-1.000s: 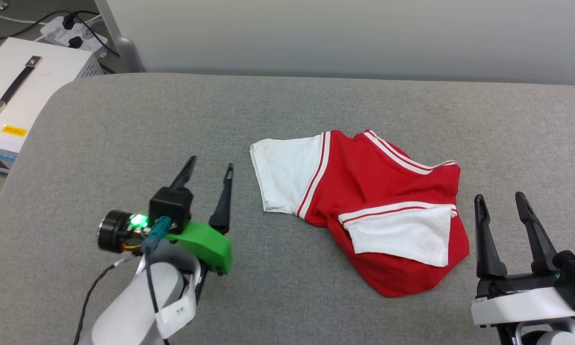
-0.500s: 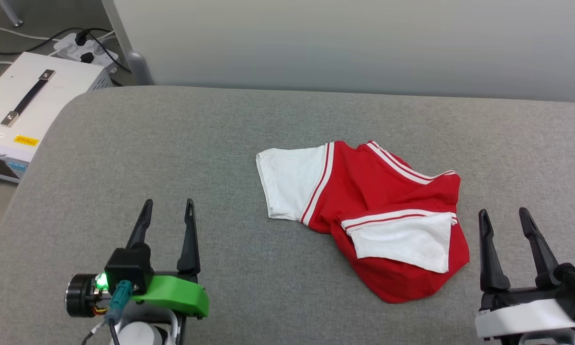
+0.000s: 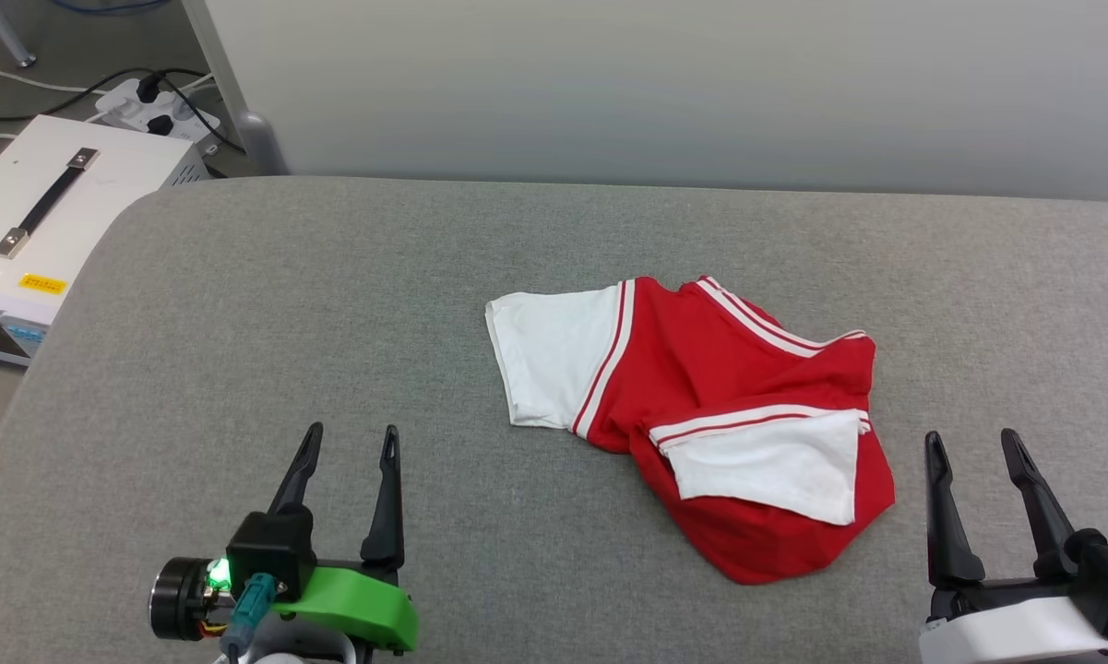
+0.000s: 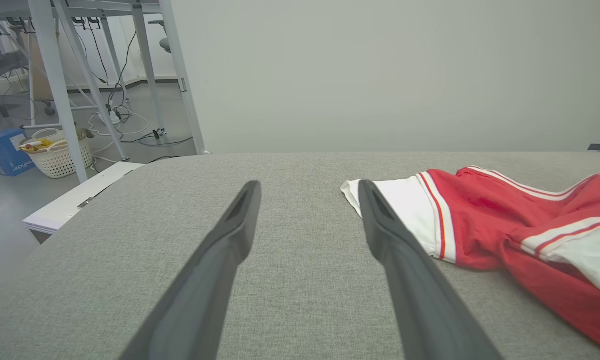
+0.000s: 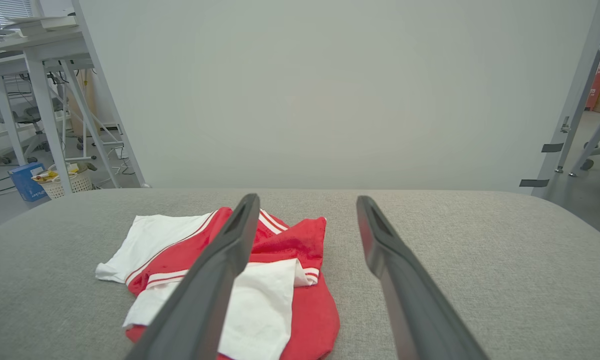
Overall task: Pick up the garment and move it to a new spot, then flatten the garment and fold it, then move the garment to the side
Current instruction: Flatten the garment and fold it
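The garment (image 3: 701,387), a red T-shirt with white sleeves and red-and-white stripes, lies crumpled in a loose heap on the grey padded table (image 3: 332,304), a little right of centre. My left gripper (image 3: 351,438) hovers open at the lower left, well to the left of the garment, nothing between its fingers. At the lower right my right gripper (image 3: 973,441) stands open just right of the garment's hem, apart from it. The left wrist view has the garment (image 4: 489,220) to the right of the fingers; the right wrist view has the garment (image 5: 290,240) ahead and left.
A white equipment box (image 3: 37,221) with a black handle sits off the table's left edge, with a power strip and cables (image 3: 148,101) behind it. A pale partition wall (image 3: 664,83) runs along the table's far edge. Desk legs and a basket (image 4: 57,155) stand further left.
My left gripper drew back toward the near edge and to the left, away from the garment, and straightened. The head camera tilted slightly, shifting the picture down. The garment has stayed where it lay.
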Controlling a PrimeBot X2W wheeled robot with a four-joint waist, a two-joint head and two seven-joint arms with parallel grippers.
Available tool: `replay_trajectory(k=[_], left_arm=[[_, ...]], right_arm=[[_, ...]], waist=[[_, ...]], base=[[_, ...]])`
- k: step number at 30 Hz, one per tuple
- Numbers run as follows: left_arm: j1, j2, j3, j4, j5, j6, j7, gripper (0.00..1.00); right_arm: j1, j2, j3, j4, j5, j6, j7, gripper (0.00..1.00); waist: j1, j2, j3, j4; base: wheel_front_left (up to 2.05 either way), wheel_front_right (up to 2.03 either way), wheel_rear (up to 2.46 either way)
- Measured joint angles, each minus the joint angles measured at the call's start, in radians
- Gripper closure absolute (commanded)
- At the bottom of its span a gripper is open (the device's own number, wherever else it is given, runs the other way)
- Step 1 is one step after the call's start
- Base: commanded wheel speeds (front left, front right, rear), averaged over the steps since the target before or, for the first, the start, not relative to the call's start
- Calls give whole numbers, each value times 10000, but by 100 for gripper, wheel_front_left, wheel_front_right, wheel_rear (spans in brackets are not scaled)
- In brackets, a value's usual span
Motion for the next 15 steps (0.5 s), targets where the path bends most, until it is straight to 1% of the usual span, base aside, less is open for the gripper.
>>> replay_trajectory(k=[10,15], left_arm=[[70,-267,433,159,353,-387,0,0],[93,-362,537,217,462,-477,0,0]], right_arm=[[52,0,2,36,17,0,0,0],[58,0,2,50,17,0,0,0]], waist=[[0,0,-33,-108],[0,0,-63,-106]], base=[[0,0,0],[0,0,0]])
